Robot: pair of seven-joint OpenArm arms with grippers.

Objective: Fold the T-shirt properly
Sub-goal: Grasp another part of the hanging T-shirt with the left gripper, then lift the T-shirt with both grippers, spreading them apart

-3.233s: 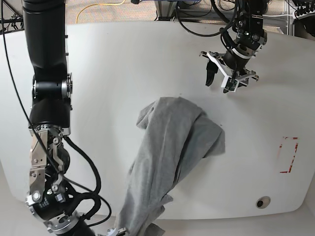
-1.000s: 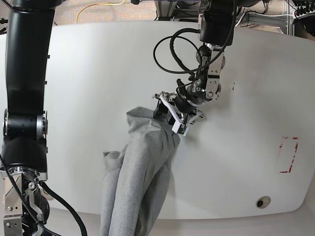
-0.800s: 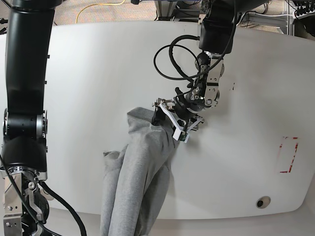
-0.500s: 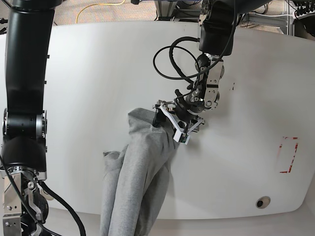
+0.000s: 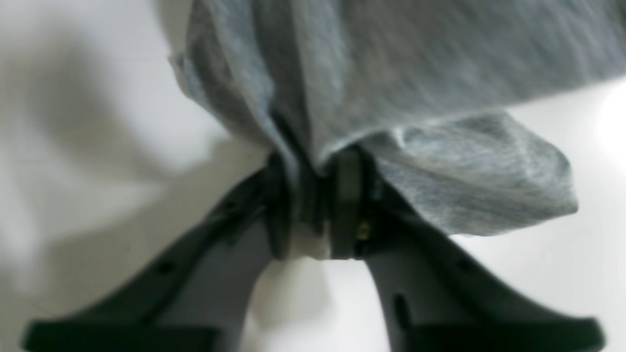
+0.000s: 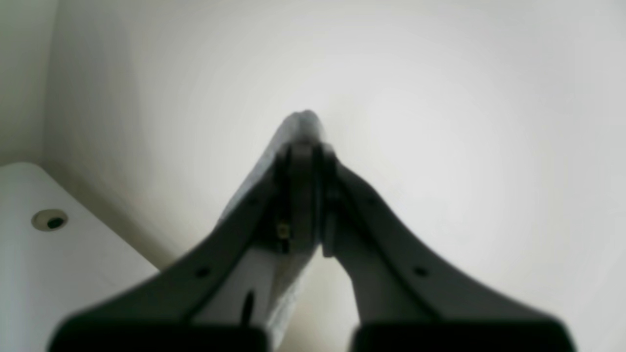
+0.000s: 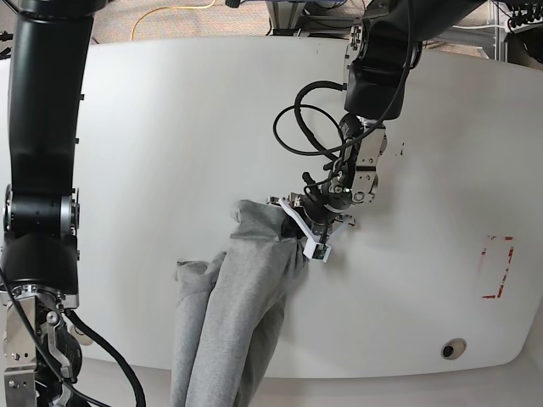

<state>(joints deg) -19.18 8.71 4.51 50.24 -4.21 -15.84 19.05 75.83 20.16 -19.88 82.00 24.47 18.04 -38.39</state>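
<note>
white table [image 7: 170, 127] | red outlined rectangle [image 7: 498, 267] right | round hole [image 7: 452, 348] front-right | yellow cable [image 7: 174, 13] beyond

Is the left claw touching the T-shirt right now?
Touching. The left wrist view shows the left claw closed on a bunched fold of the grey T-shirt, fabric pinched between both fingers.
</note>
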